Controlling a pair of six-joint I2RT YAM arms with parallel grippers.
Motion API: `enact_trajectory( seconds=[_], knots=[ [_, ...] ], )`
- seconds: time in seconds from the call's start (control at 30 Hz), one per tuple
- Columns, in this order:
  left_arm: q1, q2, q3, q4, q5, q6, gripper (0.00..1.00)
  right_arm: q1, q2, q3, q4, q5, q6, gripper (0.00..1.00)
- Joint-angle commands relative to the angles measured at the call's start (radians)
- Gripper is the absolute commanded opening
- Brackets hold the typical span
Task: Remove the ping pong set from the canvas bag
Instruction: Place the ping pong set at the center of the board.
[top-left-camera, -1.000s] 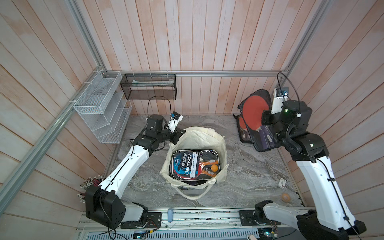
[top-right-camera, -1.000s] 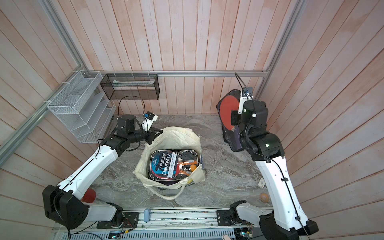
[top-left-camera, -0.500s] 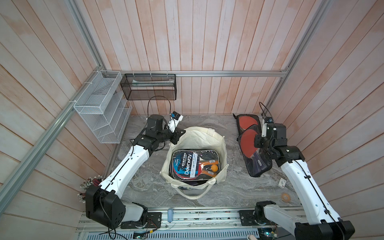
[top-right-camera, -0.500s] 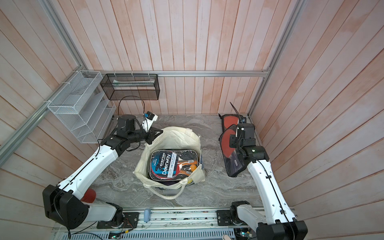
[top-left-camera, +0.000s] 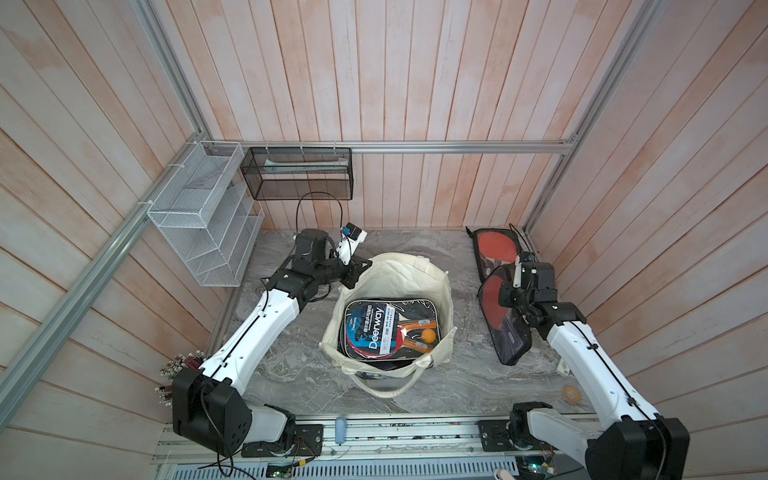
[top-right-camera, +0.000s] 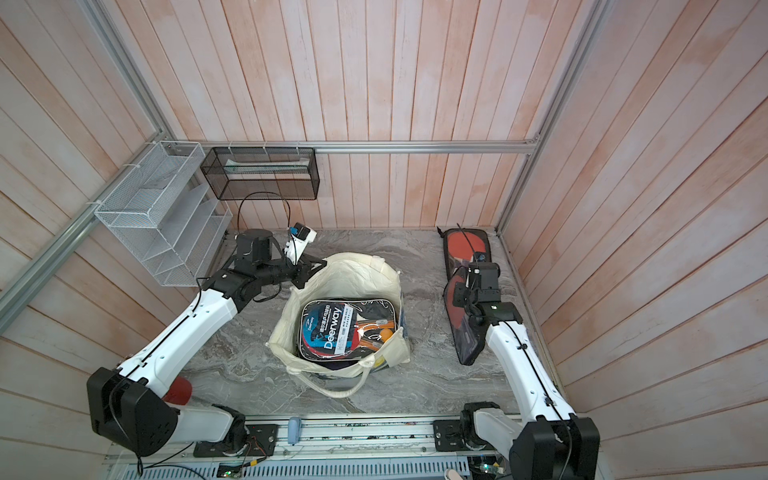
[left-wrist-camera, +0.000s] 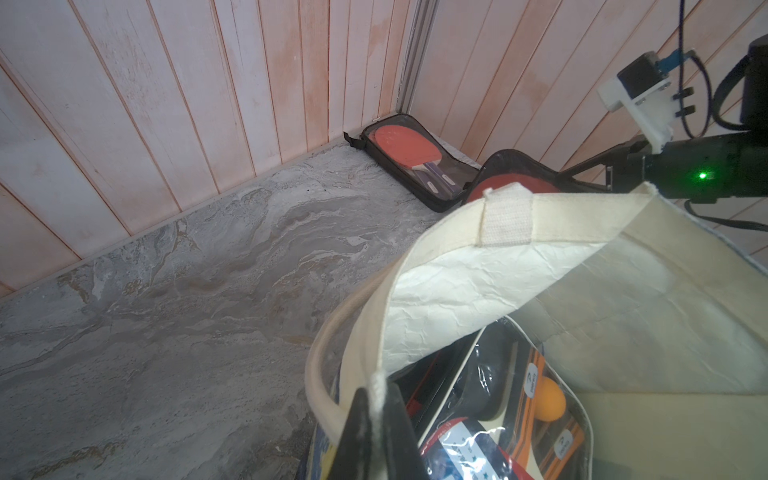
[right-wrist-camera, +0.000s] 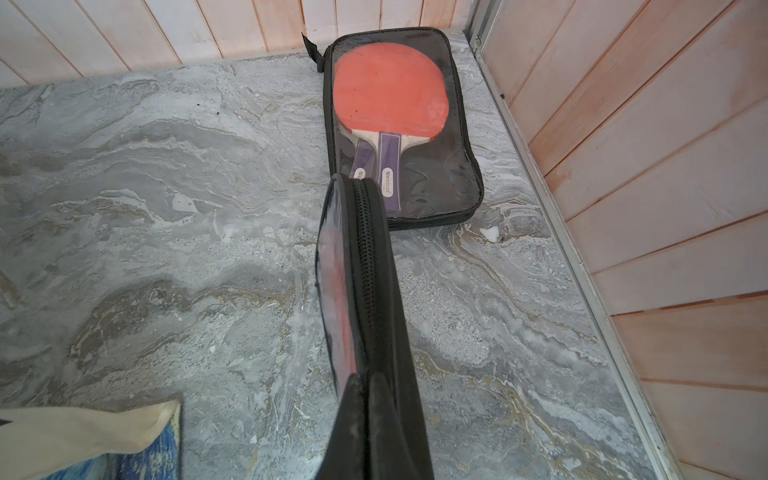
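Left tool (left-wrist-camera: 376, 411) pinching canvas bag (left-wrist-camera: 457, 291) rim, right tool (right-wrist-camera: 371, 395) gripping ping pong set (right-wrist-camera: 368, 266) edge-on — red paddle (right-wrist-camera: 334, 291) barely showing

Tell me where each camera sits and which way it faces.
Top views: overhead behind the robot, looking down on the canvas bag; left arm, right arm show.
Left wrist: faces across the bag toward the far corner; left gripper pinches its rim.
Right wrist: faces along the held case; right gripper clamps it.
Shared: both wrist views see the corner case.
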Motion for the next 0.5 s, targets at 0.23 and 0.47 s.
enact_trajectory(
  seconds=[0.23, 0.47],
  knots=[
    [-0.003, 0.011, 0.024, 0.071, 0.045, 0.001, 0.00, -0.118, 0.028, -0.072, 0.142, -0.017, 0.009, 0.00],
    [-0.003, 0.029, 0.032, 0.078, 0.064, 0.000, 0.00, -0.181, 0.185, -0.038, 0.171, 0.026, -0.028, 0.00]
  ],
)
